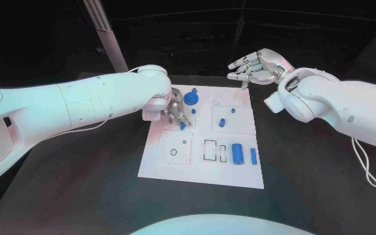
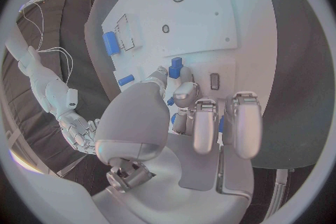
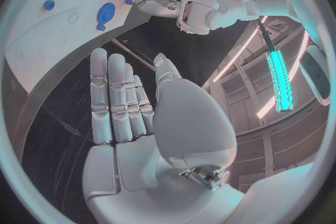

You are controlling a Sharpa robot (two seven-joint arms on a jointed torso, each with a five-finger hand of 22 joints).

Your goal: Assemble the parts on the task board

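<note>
Head view gives you the task board (image 1: 161, 167) at the middle of the black table (image 1: 78, 191), with your left hand (image 1: 174, 111) down over its ten o'clock area, fingers curled onto a small blue part (image 1: 182, 125) there; whether it actually grips that piece, you cannot tell. A larger round blue part (image 1: 191, 98) sits at about eleven o'clock on the board, two small blue pegs (image 1: 223, 122) near the centre, and two blue cylinders (image 1: 237, 154) lie side by side at about four o'clock. Your right hand (image 1: 258, 67) hangs off the board at one o'clock, fingers together and holding nothing, palm clear in the right wrist view (image 3: 126, 117).
</note>
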